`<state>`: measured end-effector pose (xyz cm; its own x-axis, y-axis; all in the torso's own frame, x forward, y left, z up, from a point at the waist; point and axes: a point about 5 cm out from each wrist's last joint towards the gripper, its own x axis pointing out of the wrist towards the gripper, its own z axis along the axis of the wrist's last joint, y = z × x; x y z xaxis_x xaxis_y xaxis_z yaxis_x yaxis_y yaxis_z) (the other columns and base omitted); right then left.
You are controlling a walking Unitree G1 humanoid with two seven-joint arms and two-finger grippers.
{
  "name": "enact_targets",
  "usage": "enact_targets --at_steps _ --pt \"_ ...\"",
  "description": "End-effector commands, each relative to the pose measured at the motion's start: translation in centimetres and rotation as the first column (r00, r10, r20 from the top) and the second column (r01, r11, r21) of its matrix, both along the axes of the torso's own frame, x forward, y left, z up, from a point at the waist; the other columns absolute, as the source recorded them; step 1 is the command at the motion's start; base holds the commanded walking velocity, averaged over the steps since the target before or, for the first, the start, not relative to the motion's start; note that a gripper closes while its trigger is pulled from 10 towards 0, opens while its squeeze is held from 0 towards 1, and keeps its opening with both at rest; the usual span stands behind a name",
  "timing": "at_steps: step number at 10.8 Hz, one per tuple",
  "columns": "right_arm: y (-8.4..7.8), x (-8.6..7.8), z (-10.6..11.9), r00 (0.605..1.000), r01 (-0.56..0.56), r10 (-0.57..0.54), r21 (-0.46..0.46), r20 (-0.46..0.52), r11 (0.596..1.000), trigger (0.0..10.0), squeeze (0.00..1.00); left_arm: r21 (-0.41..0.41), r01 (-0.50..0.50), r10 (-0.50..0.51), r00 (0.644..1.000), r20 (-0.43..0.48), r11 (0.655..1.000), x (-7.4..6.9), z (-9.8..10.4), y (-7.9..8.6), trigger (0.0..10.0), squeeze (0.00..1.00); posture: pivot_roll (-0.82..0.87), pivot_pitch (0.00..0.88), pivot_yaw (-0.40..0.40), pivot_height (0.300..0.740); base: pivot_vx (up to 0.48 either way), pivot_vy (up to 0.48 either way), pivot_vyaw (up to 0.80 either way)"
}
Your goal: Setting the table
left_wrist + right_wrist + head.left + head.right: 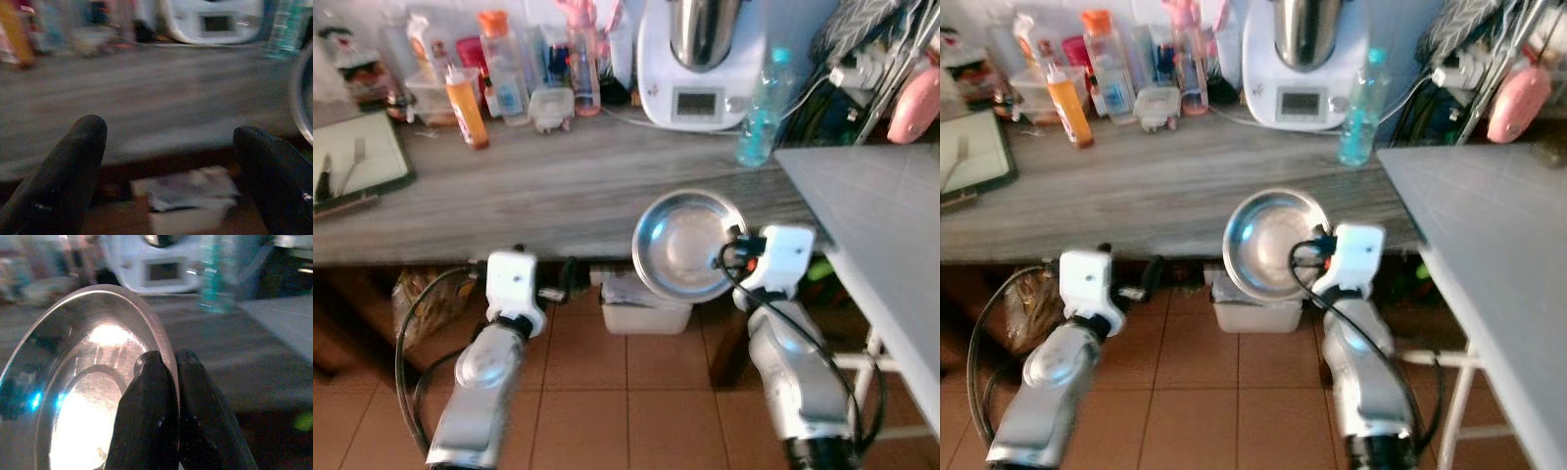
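A round shiny steel plate (685,245) hangs tilted at the front edge of the grey wooden counter (558,196). My right gripper (734,257) is shut on the plate's right rim. In the right wrist view the two black fingers (146,396) pinch the rim of the plate (83,382), one finger on each face. My left gripper (563,284) is held out low, in front of the counter's edge. It is open, and the left wrist view shows its fingertips (78,147) wide apart with nothing between them.
A white kitchen machine (695,69), a blue water bottle (759,108), an orange bottle (467,108) and several jars line the counter's back. A pale, dark-rimmed board with cutlery (352,162) lies at far left. A white table (881,225) juts in at right. A plastic box (641,308) sits on the tiled floor.
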<state>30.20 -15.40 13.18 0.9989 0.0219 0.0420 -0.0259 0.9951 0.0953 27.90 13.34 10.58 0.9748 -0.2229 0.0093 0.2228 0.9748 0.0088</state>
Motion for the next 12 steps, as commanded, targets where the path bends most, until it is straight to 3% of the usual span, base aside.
enact_targets --at_steps 1,9,12 --pt "0.27 0.28 0.83 0.999 -0.015 0.015 0.001 0.036 1.0 10.0 0.0 0.032 -0.018 0.017 1.0 0.012 0.999 0.17 0.25 0.75 10.0 0.0 0.09 0.0 0.038 0.74 0.0 0.0 0.0" --pt "0.22 0.27 0.77 0.999 -0.014 0.014 -0.003 0.038 1.0 10.0 0.0 0.027 0.009 -0.009 1.0 0.011 1.0 0.05 0.14 0.51 10.0 0.0 0.09 0.0 0.038 0.74 0.0 0.0 0.17" --pt "0.26 0.12 0.7 0.999 -0.012 0.012 -0.002 0.038 1.0 10.0 0.0 0.025 0.024 -0.025 1.0 0.01 0.999 0.03 0.16 0.44 10.0 0.0 0.09 0.0 0.043 0.74 0.304 0.0 0.0"
